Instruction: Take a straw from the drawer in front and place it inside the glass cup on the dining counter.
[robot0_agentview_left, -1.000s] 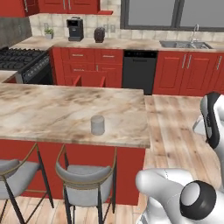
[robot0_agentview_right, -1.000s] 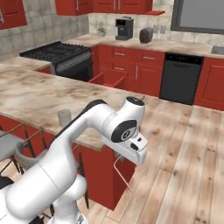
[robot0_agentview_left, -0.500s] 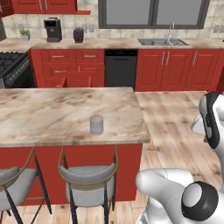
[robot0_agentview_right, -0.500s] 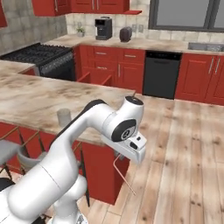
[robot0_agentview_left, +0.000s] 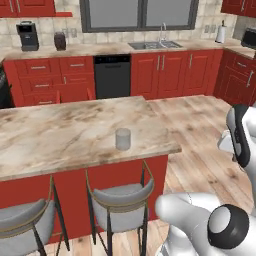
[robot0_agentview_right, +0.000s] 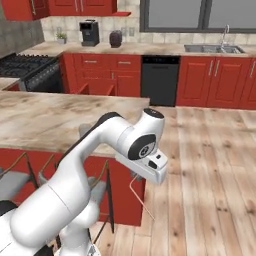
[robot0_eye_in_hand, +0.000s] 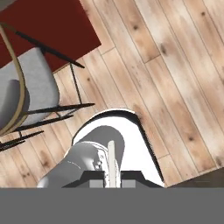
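Note:
The glass cup (robot0_agentview_left: 123, 139), clear and greyish, stands upright near the right end of the dining counter (robot0_agentview_left: 60, 132). My gripper (robot0_agentview_right: 139, 175) hangs off the counter's end (robot0_agentview_right: 45, 120), low over the wooden floor, shut on the straw (robot0_agentview_right: 141, 200), which slants down from it toward the floor. In the hand view the pale straw (robot0_eye_in_hand: 111, 159) rises between the two finger tips of the gripper (robot0_eye_in_hand: 111, 182). The drawer (robot0_agentview_left: 74, 94) stands pulled out in the red cabinets behind the counter, also seen as the drawer (robot0_agentview_right: 97, 89).
Two grey stools (robot0_agentview_left: 122, 197) with thin metal frames stand under the counter's near side; one stool (robot0_eye_in_hand: 26, 92) lies close below the hand. A black dishwasher (robot0_agentview_right: 160, 80) and sink line the back wall, and a stove stands along the left side. Open wooden floor (robot0_agentview_right: 210, 160) lies to the right.
The back cabinets have slid leftward in both base views, so the base has moved. The arm keeps the same pose with the straw still in the gripper.

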